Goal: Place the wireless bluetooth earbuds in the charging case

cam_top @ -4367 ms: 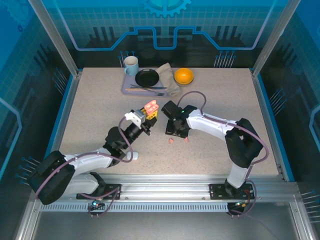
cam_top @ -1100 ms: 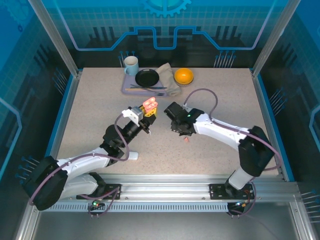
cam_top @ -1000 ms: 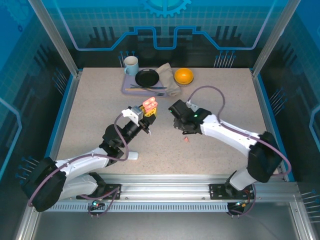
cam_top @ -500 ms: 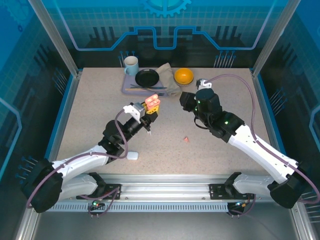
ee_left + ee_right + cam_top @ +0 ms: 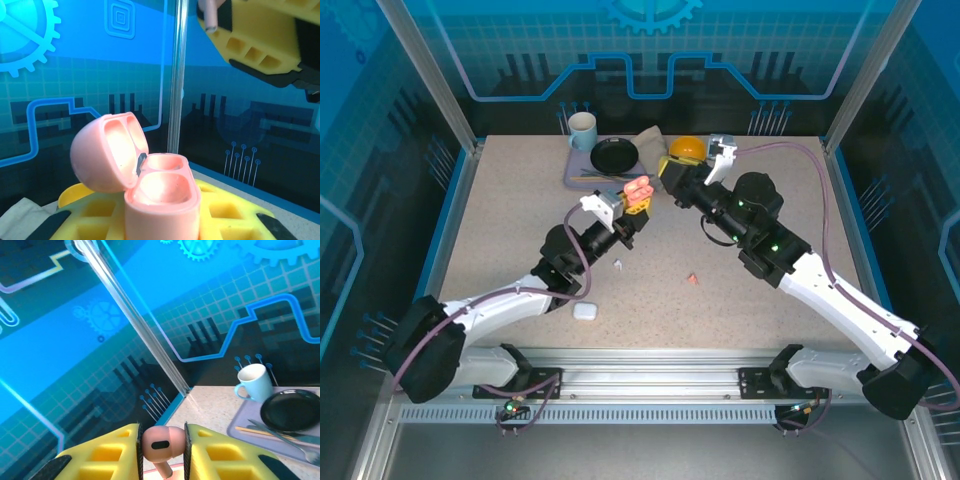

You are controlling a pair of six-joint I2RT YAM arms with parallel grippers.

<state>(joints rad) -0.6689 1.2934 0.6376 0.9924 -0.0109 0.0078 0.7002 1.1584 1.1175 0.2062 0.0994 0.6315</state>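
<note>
— Just in front of the lavender plastic tray [image 5: 578,180], what does the left gripper [image 5: 633,204] have?
— Its yellow fingers are clamped on a salmon-pink rounded charging case [image 5: 162,197], upright, lid swung open.
— And the right gripper [image 5: 671,174]?
— Raised just beside that case, near the tray's right end, pinching a salmon-pink stemmed earbud [image 5: 161,442] by its bulb. Another pink earbud [image 5: 692,279] lies on the speckled table [image 5: 781,169], well in front of the tray.
</note>
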